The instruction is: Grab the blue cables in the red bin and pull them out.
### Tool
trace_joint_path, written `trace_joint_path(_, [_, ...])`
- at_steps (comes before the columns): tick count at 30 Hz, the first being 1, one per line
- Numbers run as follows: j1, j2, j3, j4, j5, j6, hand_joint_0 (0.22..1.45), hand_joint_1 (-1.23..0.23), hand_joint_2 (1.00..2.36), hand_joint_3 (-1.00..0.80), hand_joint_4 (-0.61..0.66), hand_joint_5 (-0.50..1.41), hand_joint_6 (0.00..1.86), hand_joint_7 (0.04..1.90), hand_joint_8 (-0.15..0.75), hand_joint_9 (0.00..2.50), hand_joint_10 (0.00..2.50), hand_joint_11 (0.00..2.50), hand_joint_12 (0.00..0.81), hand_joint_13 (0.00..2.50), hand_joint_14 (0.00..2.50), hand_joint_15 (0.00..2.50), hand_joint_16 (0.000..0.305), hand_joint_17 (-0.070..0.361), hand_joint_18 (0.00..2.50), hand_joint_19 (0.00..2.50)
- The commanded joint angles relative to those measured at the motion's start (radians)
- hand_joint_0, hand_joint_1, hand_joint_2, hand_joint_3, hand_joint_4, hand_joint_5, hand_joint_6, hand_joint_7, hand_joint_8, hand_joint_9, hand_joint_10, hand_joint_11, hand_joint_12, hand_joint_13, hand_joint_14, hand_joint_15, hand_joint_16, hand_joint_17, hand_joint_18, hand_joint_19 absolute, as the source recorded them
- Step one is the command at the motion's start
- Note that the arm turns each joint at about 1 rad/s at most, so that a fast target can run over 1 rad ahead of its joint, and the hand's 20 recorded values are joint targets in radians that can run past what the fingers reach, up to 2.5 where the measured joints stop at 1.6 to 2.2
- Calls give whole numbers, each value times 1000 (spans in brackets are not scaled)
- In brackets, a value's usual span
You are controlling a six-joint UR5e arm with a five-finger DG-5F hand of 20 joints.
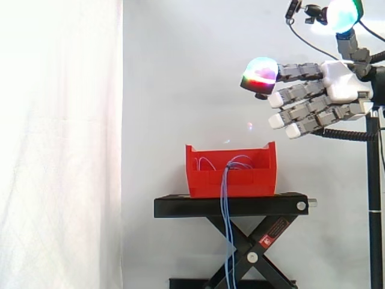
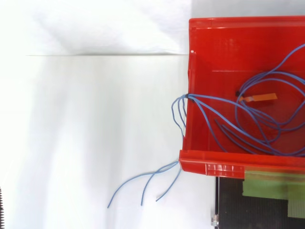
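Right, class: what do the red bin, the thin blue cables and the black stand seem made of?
Red bin: likely moulded plastic, glossy, ribbed rim. Thin blue cables: probably plastic-sheathed wire, bending in loose loops. Black stand: seemingly painted metal, matt, with bolted scissor legs.

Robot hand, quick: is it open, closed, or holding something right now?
Hand: open, fingers straight, holding nothing, above and to the right of the red bin with the blue cables.

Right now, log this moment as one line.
hand: open, above and right of bin, side view | blue cables: in red bin, ends hanging over wall | grasp: not yet
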Motion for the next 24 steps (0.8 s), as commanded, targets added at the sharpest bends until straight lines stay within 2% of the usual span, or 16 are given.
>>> trace_joint_path(1, [0, 0, 0, 0, 0, 0, 739, -702, 1000, -1000, 176, 267, 7, 205, 283, 406, 0, 17, 365, 226, 0, 39, 59, 132, 127, 139])
trace_joint_path(14, [0, 0, 0, 0, 0, 0, 739, -703, 1000, -1000, 177, 275, 7, 207, 285, 423, 0, 29, 366, 221, 0, 40, 58, 131, 124, 150])
trace_joint_path(24, [0, 0, 0, 0, 0, 0, 746, -722, 1000, -1000, 180, 302, 7, 203, 291, 526, 2, 82, 366, 302, 0, 60, 57, 127, 215, 174])
